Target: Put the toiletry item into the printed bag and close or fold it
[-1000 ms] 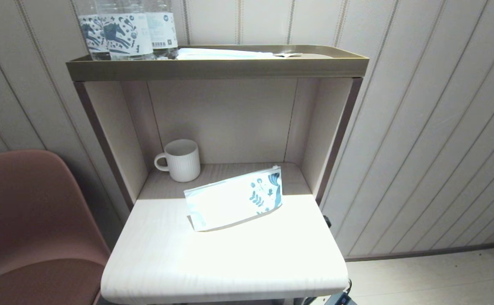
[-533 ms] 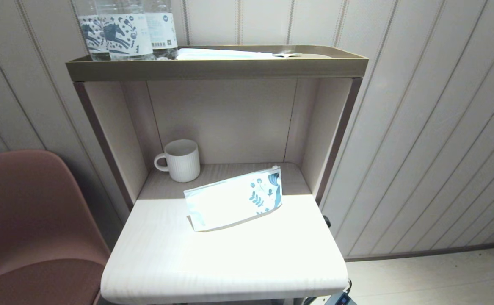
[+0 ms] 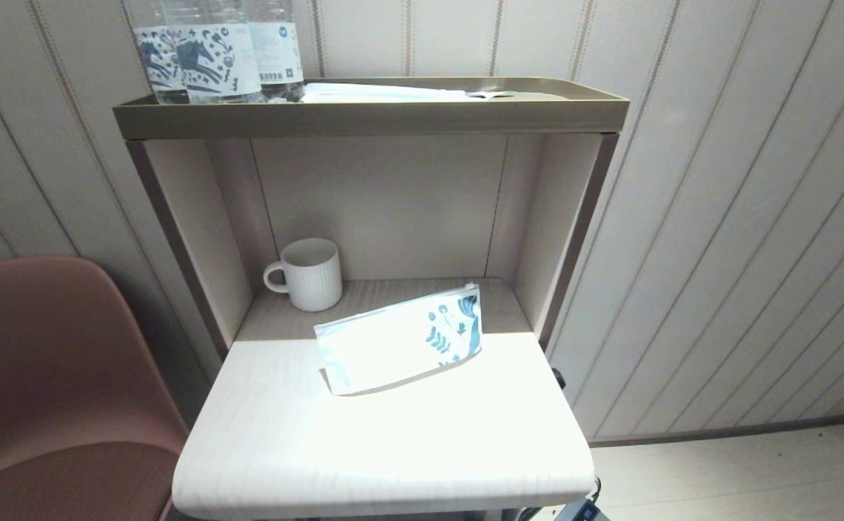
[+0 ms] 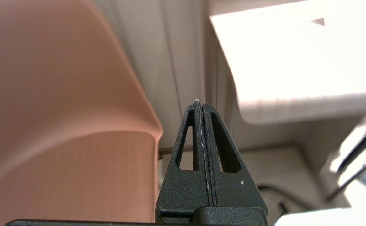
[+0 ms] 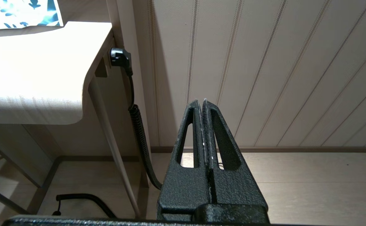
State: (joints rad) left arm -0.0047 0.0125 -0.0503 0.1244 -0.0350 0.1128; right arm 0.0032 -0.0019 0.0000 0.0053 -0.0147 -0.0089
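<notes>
From the head view, a pale wood-grain table (image 3: 385,449) fills the lower middle of the frame, its front half washed out by bright light. The printed bag (image 3: 400,340) stands upright near the frame's centre, where the lit part meets the shaded recess, with its dark blue leaf print at its right end. Behind it, left of centre, a white ribbed mug (image 3: 309,275) stands upright in the recess, well apart from the bag. A bronze tray shelf (image 3: 371,116) spans the upper part of the frame and carries blue-printed bottles (image 3: 212,58) at upper left and a flat white stack (image 3: 382,92) beside them. Striped panel walls (image 3: 740,217) surround the unit; a reddish-brown chair (image 3: 53,383) occupies the lower left, and light flooring shows at lower right. The toiletry item cannot be made out in any view, and neither arm appears here.

In the left wrist view, the left gripper (image 4: 200,103) sits at bottom centre with its fingers pressed together, holding nothing. The chair (image 4: 60,110) fills the left, and the table's bright edge (image 4: 295,106) is at upper right.

In the right wrist view, the right gripper (image 5: 201,103) is likewise closed and empty, low beside the table (image 5: 32,78). A corner of the printed bag (image 5: 23,12) shows at upper left. A black plug and coiled cable (image 5: 139,131) hang below the table's edge, against the panel wall (image 5: 264,62).
</notes>
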